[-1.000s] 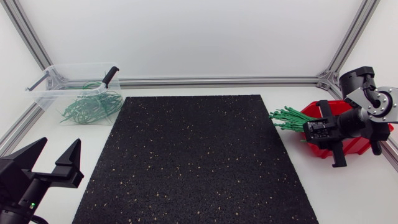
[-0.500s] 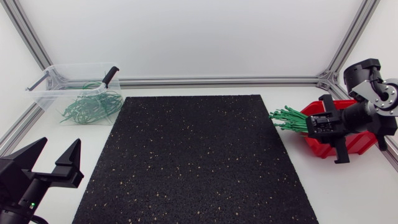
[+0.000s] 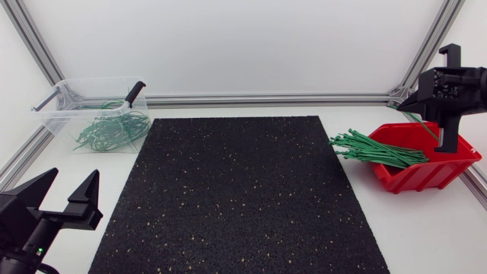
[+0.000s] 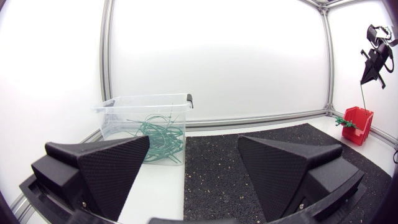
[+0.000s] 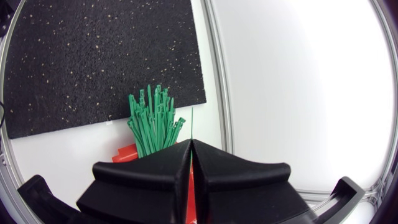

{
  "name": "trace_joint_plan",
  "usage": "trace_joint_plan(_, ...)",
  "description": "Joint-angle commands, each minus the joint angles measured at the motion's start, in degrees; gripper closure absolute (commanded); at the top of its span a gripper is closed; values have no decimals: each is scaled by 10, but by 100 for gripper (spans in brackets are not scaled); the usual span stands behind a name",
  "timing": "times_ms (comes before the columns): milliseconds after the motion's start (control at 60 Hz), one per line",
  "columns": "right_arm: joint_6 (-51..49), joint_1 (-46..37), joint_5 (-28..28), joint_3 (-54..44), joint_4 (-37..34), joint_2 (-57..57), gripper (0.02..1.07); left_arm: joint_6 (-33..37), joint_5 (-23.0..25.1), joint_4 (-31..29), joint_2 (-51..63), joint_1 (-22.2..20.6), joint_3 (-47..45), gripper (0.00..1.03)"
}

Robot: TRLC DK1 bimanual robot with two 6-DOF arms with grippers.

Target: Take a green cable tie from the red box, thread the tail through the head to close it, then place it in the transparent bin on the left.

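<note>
The red box (image 3: 426,169) sits at the table's right edge, with a bundle of green cable ties (image 3: 373,149) sticking out over its left rim. My right gripper (image 3: 443,137) hangs high above the box, shut on a single green cable tie (image 3: 422,124) that dangles below it. In the right wrist view the thin tie (image 5: 191,127) pokes out from between the closed fingers of the right gripper (image 5: 191,144), above the bundle (image 5: 152,124). The transparent bin (image 3: 67,93) at the back left holds several looped green ties (image 3: 110,131). My left gripper (image 3: 72,181) stands open at the front left, empty.
A black speckled mat (image 3: 236,198) covers the middle of the table. A black handle sits on the bin's rim. Aluminium frame rails (image 3: 266,99) run along the table's back and sides.
My right gripper has lifted out of the red box, up and toward the back right, carrying one green tie. The left arm has not moved.
</note>
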Motion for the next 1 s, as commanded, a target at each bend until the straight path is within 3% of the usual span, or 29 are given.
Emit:
trace_joint_plan(0, 30, -3, -16, 31, -30, -13, 101, -11, 3, -8, -6, -5, -23, 4)
trace_joint_plan(183, 119, 4, -77, 118, -99, -24, 101, -11, 3, -8, -6, -10, -23, 4)
trace_joint_plan(483, 330, 133, -76, 263, -185, -13, 101, -14, 3, -8, -6, -12, -22, 4)
trace_joint_plan(667, 515, 214, -56, 319, -170, 19, 101, -15, 3, -8, -6, -8, -23, 4)
trace_joint_plan(983, 752, 315, -57, 291, -99, 85, 101, -18, 3, -9, -5, -9, -22, 4)
